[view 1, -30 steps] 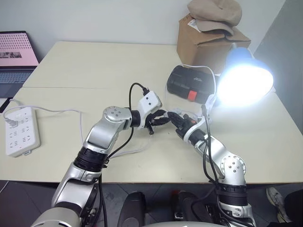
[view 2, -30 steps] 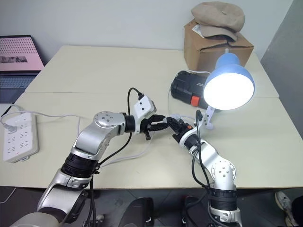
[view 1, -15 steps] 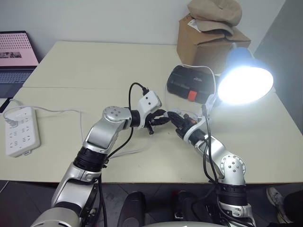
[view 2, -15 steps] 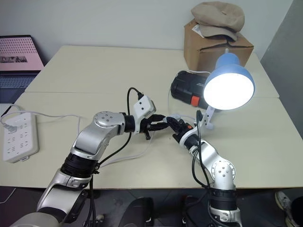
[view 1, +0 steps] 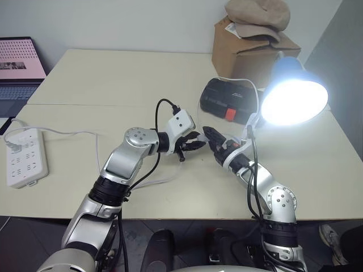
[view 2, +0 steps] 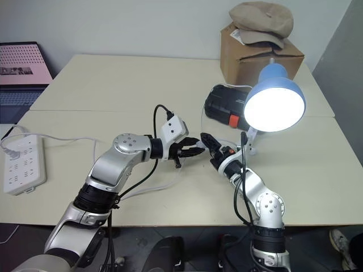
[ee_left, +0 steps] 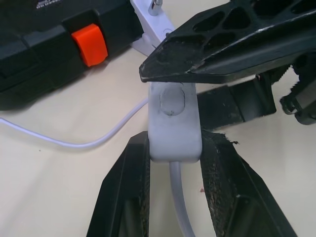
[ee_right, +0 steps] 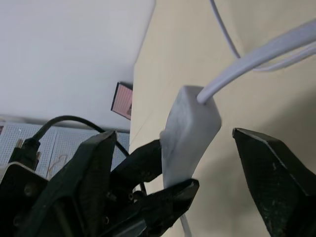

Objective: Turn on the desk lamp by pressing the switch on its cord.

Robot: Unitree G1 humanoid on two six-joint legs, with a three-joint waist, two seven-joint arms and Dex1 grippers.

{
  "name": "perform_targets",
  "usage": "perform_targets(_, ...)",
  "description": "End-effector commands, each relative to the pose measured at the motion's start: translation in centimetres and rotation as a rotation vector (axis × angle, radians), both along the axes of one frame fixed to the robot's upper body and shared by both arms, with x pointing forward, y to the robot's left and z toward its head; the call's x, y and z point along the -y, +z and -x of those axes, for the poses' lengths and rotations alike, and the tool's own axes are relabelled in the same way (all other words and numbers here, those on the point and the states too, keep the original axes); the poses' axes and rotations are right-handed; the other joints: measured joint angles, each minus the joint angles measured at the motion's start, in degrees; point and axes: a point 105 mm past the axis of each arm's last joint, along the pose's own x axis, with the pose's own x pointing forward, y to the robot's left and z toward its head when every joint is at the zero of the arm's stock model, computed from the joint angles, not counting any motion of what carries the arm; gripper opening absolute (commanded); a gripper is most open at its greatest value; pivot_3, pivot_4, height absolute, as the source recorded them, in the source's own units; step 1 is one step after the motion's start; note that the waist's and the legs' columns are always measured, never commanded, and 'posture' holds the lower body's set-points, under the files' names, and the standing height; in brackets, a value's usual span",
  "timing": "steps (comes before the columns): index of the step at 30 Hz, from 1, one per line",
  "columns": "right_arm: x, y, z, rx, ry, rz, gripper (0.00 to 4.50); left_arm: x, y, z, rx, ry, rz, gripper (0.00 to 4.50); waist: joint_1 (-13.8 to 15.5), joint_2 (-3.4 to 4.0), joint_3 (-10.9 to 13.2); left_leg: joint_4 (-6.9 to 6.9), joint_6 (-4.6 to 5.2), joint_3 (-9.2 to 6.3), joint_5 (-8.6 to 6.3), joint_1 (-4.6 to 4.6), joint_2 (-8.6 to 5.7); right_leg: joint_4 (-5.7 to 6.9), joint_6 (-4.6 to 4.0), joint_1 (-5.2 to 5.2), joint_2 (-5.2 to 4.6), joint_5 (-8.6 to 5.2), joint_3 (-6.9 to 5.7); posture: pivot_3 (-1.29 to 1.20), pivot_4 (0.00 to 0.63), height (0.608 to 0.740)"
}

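A cream desk (view 1: 85, 79) carries the scene, with the desk lamp (view 2: 274, 102) lit, its blue dome shade and glowing bulb standing up and beyond the right gripper (view 1: 211, 139). A black case with a red latch (view 1: 227, 99) lies past both grippers, a cardboard box (view 2: 258, 48) topped by a beige cap behind it, and a white power strip (view 1: 24, 156) sits well off to the outer side of the left arm.

The left gripper (ee_left: 173, 148) is clamped on the switch (ee_left: 173, 121), one black finger pressed to each long side of the white oblong housing, the oval rocker facing up between them. The right gripper's fingers stand wide apart around the same switch, one tip hanging just over the rocker and the other clear of the far side, not squeezing it.

The cord (ee_left: 94, 140) runs from the switch's far end in a loose curve toward the case, and from its near end back between the left fingers.

By the look of it, the switch is a light, hard plastic shell, smooth and liable to twist or slide if pinched off-centre; the thin cord is limp and gives no support. The flat long sides make the sound hold, leaving the rocker free. With the bulb shining, the press appears already done.
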Motion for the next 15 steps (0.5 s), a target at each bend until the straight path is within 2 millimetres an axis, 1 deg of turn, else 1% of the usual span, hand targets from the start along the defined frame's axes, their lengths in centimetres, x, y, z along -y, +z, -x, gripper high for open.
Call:
perform_targets(1, -0.3, 1.3, 1.7, 0.149, 0.095, 0.159, 4.5, -0.4, 1.0, -0.7, 0.075, 0.005, -0.025, 1.09, 0.0, 0.0, 0.0, 0.0, 0.0, 0.0, 0.0, 0.0, 0.0, -0.01, 0.0, 0.0, 0.0, 0.0, 0.0, 0.0, 0.15, 0.74)
perform_targets(4, 0.1, 0.8, 3.1, 0.252, 0.159, 0.399, 4.5, -1.1, 0.7, -1.2, 0.108, 0.008, -0.068, 1.09, 0.1, 0.01, 0.0, 0.0, 0.0, 0.01, 0.0, -0.01, -0.01, -0.03, 0.0, -0.01, -0.01, 0.0, -0.01, 0.0, 0.15, 0.74)
perform_targets(7, 1.1, 0.8, 4.7, 0.436, 0.235, 0.686, 4.5, -1.9, 0.1, -1.7, 0.118, 0.021, -0.1, 1.09, 0.2, 0.01, 0.0, 0.0, 0.0, 0.01, 0.0, -0.06, -0.03, -0.03, 0.0, -0.05, -0.01, 0.0, -0.02, 0.0, 0.15, 0.74)
perform_targets(9, 1.6, 1.1, 5.6, 0.558, 0.262, 0.8, 4.5, -2.3, -0.6, -1.9, 0.125, 0.019, -0.136, 1.09, 0.4, 0.01, 0.0, 0.01, 0.01, 0.0, 0.0, -0.13, -0.04, -0.06, 0.01, -0.12, -0.01, 0.0, -0.04, 0.0, 0.15, 0.74)
perform_targets(11, 2.0, 2.1, 6.5, 0.714, 0.262, 0.857, 4.5, -2.7, -1.5, -2.0, 0.128, 0.01, -0.177, 1.09, 0.4, 0.01, 0.0, -0.01, 0.01, -0.02, -0.01, -0.14, -0.03, -0.1, 0.01, -0.14, 0.01, -0.01, -0.08, 0.0, 0.15, 0.74)
perform_targets(13, 2.2, 2.0, 7.9, 0.84, 0.346, 0.97, 4.5, -2.9, -2.5, -1.9, 0.099, 0.004, -0.178, 1.09, 0.5, 0.02, 0.0, -0.02, 0.01, -0.04, -0.01, -0.19, -0.03, -0.14, 0.01, -0.16, 0.04, -0.02, -0.11, 0.0, 0.15, 0.74)
perform_targets(15, 2.5, 1.8, 8.5, 0.909, 0.388, 1.055, 4.5, -2.9, -3.0, -1.9, 0.088, -0.002, -0.178, 1.09, 0.4, -0.04, 0.0, 0.0, 0.01, -0.03, -0.01, -0.24, -0.04, -0.14, 0.03, -0.21, 0.03, -0.03, -0.11, 0.0, 0.15, 0.74)
